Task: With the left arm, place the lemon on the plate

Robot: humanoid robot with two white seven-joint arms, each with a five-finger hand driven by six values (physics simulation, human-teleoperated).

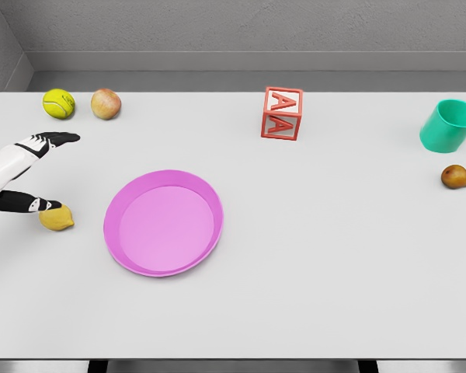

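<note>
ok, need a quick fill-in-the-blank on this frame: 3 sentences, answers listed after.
1. The lemon lies on the table, to the ____ of the pink plate.
2. The left robot hand has a finger at the lemon, which is not yet on the ____.
3. The teal cup stands behind the ____.

Answers: left; plate; pear

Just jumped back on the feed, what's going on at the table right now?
The left robot hand is at the table's left edge, spread open beside the small yellow lemon: its lower finger touches the lemon's top, with no closed grasp yet. The lemon sits on the white table, left of the round pink plate, which holds nothing. The right arm is out of view.
</note>
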